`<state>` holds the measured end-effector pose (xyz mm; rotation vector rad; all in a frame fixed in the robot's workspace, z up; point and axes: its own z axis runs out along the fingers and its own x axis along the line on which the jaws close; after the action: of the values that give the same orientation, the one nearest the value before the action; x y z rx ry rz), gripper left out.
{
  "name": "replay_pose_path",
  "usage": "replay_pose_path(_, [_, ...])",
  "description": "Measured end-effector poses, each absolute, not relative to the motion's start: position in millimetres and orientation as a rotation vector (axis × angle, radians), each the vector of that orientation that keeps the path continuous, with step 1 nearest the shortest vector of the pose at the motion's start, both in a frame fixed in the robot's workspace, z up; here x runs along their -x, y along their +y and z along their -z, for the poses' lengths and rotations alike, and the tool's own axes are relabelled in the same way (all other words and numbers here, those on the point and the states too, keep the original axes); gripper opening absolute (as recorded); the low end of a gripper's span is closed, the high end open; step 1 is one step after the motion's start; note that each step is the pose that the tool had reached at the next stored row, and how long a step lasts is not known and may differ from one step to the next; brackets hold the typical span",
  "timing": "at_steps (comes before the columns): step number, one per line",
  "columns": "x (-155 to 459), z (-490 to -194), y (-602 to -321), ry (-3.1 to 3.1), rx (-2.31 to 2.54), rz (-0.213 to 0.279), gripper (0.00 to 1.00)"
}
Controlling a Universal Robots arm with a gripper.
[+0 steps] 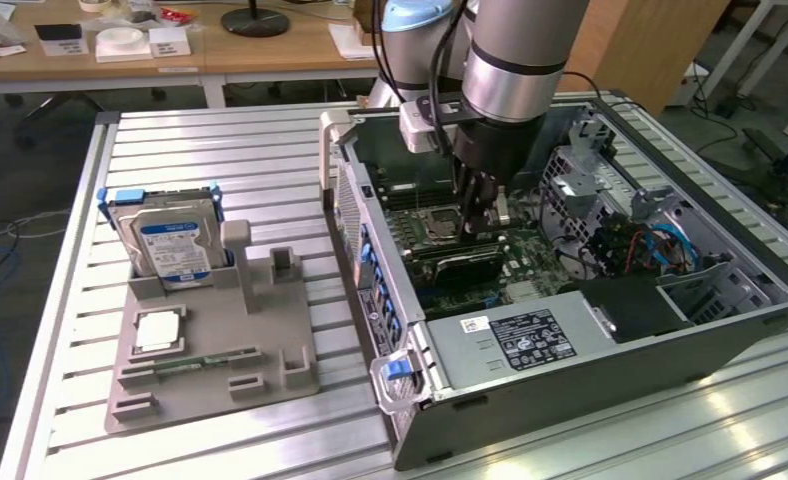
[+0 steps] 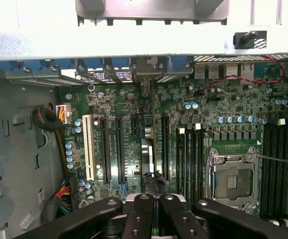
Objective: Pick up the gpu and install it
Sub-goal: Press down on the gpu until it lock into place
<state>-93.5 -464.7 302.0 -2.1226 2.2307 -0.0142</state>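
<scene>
Inside the open case [image 1: 714, 300], the claw [image 1: 476, 228] stands low over the motherboard [image 2: 223, 104], reaching straight down from the arm [image 1: 514, 60]. In the wrist view its fingers [image 2: 140, 219] are brought together with no gap between them, and they close on nothing. The claw is therefore fully closed, gripping nothing.

The gpu stands on edge directly beneath the claw. In the exterior view its dark body [image 1: 464, 266] shows just below the fingertips, between the CPU socket [image 1: 437, 217] and the power supply [image 1: 534, 340]. In the wrist view the card runs away from the claw toward the rear wall of the case, its long axis parallel to the expansion slots [image 2: 115, 149] on either side of it. Whether its lower edge is fully seated in a slot cannot be told.

On the table [image 1: 207, 150], well apart from the case toward the exterior view's left, the grey holder [image 1: 254, 370] carries the hard drive [image 1: 174, 245]. A memory stick [image 1: 207, 362] lies flat near its front.
</scene>
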Motion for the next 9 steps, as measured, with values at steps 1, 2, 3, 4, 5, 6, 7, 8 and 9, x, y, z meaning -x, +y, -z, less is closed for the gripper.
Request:
replay_pose_path(1, [93.5, -302.0, -464.7, 2.231, 2.123, 0.014, 0.11])
replay_pose_path(2, [93.5, -302.0, -464.7, 2.231, 2.123, 0.014, 0.11])
replay_pose_path(3, [93.5, -302.0, -464.7, 2.231, 2.123, 0.014, 0.11])
replay_pose_path(4, [93.1, -302.0, -464.7, 2.231, 2.123, 0.013, 0.11])
replay_pose_path(5, [92.3, -302.0, -464.7, 2.234, 2.126, 0.008, 0.11])
replay_pose_path(6, [91.3, -302.0, -464.7, 2.238, 2.129, 0.001, 0.11])
replay_pose_path(7, [90.2, -302.0, -464.7, 2.242, 2.133, -0.008, 0.11])
replay_pose_path(8, [89.2, -301.9, -464.7, 2.247, 2.137, -0.018, 0.11])
replay_pose_path(9, [88.4, -301.9, -464.7, 2.251, 2.140, -0.026, 0.11])
